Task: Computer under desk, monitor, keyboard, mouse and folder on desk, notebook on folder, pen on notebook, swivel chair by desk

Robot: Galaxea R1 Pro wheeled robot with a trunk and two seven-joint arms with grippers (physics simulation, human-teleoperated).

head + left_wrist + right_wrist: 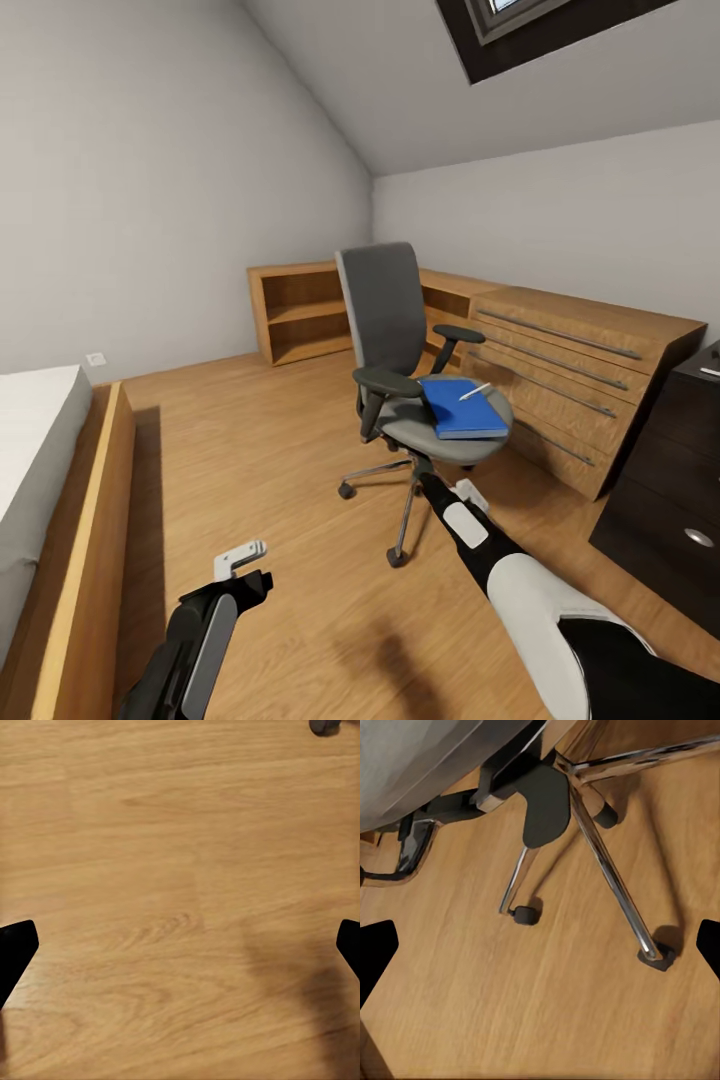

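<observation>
folder [462,407]: lay blue on chair [400,360] seat, pen [474,391] atop. our right gripper [540,945] hung spread under the seat's front edge, left gripper [180,945] spread over floor. we judged: lift right arm above seat, grasp folder's near edge flat.

The right claw's tips show just below the swivel chair [415,400] seat; beyond it, the folder [462,408] hides any notebook beneath the tiny pen [474,391].

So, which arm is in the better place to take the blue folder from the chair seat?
The right arm, probably. Its gripper reaches toward the swivel chair, just below the seat edge where the blue folder lies. The left gripper hangs over bare floor, farther from the chair.
</observation>
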